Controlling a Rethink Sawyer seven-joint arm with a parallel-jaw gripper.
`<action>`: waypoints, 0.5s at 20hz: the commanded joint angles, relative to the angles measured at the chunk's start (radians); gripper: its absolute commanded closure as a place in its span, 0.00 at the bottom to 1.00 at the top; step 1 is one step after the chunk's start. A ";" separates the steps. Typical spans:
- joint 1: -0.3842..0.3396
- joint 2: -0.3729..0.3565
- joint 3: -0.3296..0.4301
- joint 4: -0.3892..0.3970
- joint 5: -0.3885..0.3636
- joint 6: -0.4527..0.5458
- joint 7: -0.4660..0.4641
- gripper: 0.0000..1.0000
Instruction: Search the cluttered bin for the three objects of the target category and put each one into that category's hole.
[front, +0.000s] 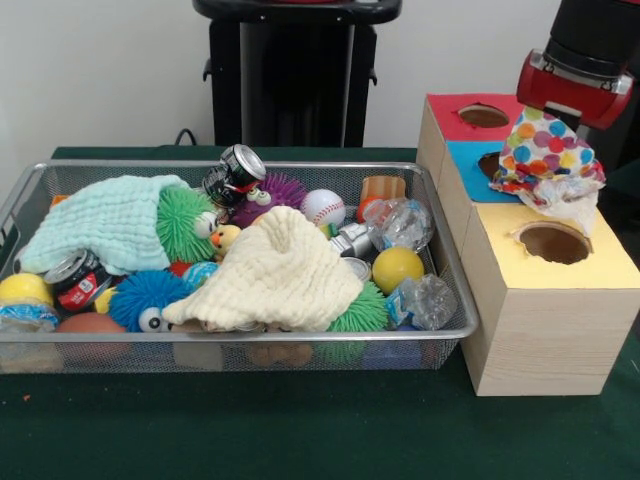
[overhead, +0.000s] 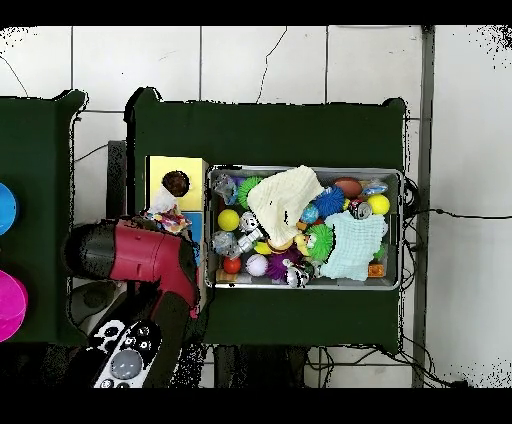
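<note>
The gripper (front: 556, 140) is clamped on a spotted cloth (front: 546, 160), hanging over the blue box top, just behind the yellow box's hole (front: 553, 242). Move it nearer, right above the hole, then let go.

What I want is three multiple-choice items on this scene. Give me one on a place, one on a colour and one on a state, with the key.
1. The spotted cloth is:
A. in the wire basket
B. hanging above the box tops
C. under the cream towel

2. In the front view, the nearest box top is:
A. green
B. yellow
C. black

3. The cream towel is:
A. spread over clutter in the basket
B. hanging from the arm
C. pushed into the hole

Key:
1. B: it hangs under the arm's red head, over the blue and yellow tops.
2. B: that top is yellow around its hole.
3. A: it lies draped inside the basket.
</note>
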 joint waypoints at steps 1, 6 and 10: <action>-0.057 0.017 0.106 0.047 -0.084 -0.145 0.062 1.00; -0.019 0.000 0.041 -0.006 -0.171 -0.233 0.056 1.00; -0.010 -0.028 0.026 -0.031 -0.211 -0.204 0.047 1.00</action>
